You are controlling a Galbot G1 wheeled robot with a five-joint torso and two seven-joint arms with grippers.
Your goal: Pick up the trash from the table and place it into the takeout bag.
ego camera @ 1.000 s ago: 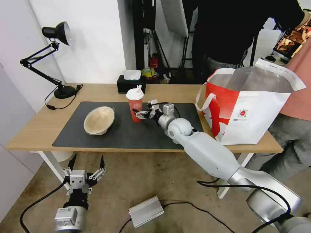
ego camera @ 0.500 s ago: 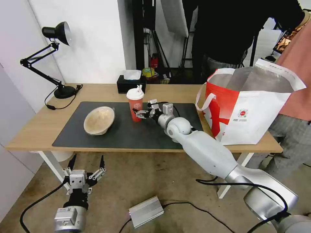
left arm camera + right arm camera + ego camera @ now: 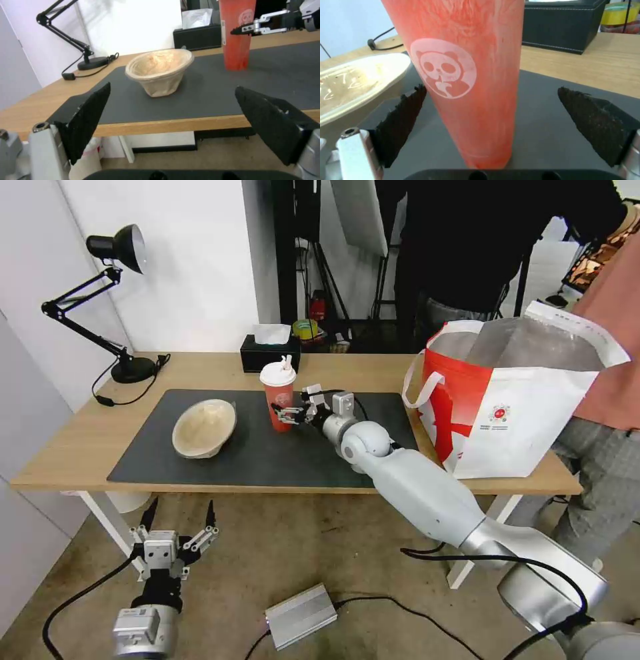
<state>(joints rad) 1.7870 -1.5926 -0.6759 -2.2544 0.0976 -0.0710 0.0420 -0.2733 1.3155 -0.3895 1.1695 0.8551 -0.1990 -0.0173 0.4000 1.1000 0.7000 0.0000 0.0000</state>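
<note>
The red cup [image 3: 279, 395] stands upright just above the centre of the head view, on the dark grey mat [image 3: 267, 460] of the table [image 3: 87, 443]. It has a white lid with a small spout and tapers toward its base. The right wrist view shows a round white panda logo on its side [image 3: 443, 68]; no lettering can be read there. The right gripper [image 3: 288, 413] sits at the cup's right side, its jaws spread wide with the cup between them, and neither black pad [image 3: 403, 122] touches it. Left of the cup stands the beige bowl [image 3: 203, 428], upright on its base with its mouth facing up. The takeout bag [image 3: 513, 400], red and white with silver lining, stands open at the right of the frame, bearing a small round red logo with tiny unreadable print beneath. The left gripper [image 3: 175, 533] hangs at the lower left, below the table edge, jaws wide apart.
</note>
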